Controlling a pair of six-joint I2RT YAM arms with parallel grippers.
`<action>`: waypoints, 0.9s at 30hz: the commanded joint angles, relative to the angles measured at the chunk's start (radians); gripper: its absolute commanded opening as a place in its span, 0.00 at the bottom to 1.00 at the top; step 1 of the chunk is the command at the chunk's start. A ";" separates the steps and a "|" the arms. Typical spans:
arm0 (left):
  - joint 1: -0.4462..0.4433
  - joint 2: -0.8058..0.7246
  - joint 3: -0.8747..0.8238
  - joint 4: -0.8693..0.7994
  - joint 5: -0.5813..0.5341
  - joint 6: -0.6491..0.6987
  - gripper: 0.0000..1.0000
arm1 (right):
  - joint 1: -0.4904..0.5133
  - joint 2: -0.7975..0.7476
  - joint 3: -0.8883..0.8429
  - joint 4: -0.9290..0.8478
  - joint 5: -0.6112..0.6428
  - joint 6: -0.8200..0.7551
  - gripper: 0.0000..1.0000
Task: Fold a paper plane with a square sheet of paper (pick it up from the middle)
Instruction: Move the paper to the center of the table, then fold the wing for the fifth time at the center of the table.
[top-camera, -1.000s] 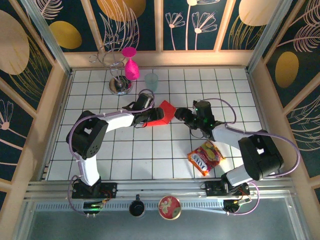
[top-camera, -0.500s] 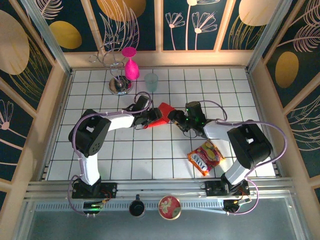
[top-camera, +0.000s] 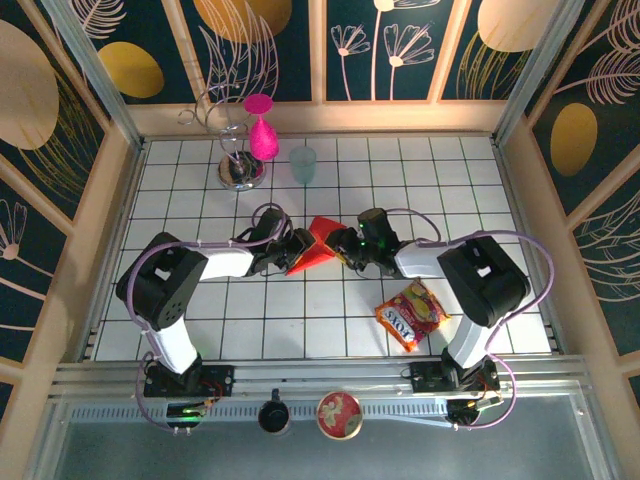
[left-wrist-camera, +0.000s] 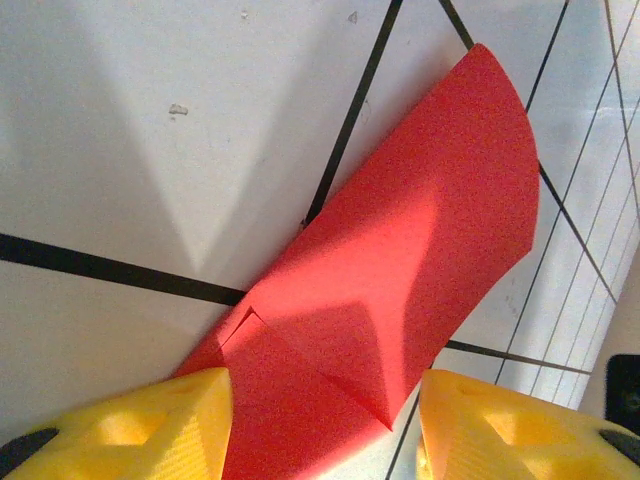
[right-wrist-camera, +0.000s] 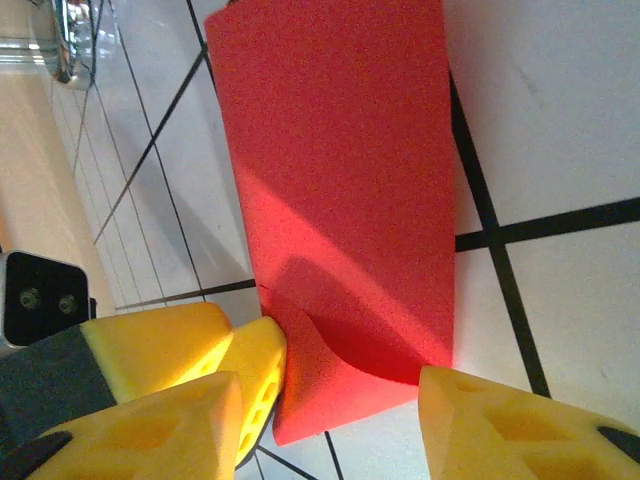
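Right at the centre, the left gripper (left-wrist-camera: 322, 405) has its yellow fingers (left-wrist-camera: 140, 430) about half open. They come down either side of the red paper (left-wrist-camera: 400, 260) and pinch nothing. The paper sits partly raised between them on the white tiled table (top-camera: 270, 310), folded into a long tapering strip. A smaller triangular flap is creased over near the fingers.

The right gripper (right-wrist-camera: 330, 395) faces it from the other side, jaws just as far apart. One end of the same strip sits between its pads, and a corner curls up a little there.

From above, both arms reach inward and meet at the paper, one gripper on each side of it. The strip runs slantwise across a grid line, mid-table.

Nearer the right arm's base lies a red-and-yellow snack packet (top-camera: 410, 313), well apart from the paper. Toward the back wall stand a pink goblet (top-camera: 262, 135) and a pale cup (top-camera: 303, 163).
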 joint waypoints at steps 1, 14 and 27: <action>0.001 -0.019 -0.013 0.025 0.006 -0.056 0.52 | 0.020 0.012 0.019 -0.006 0.000 0.037 0.49; 0.000 -0.030 -0.016 0.046 0.019 -0.063 0.52 | 0.039 0.021 0.014 0.008 -0.028 0.022 0.49; 0.001 -0.107 -0.011 -0.021 0.105 0.049 0.50 | 0.032 0.077 0.062 -0.061 -0.020 -0.002 0.45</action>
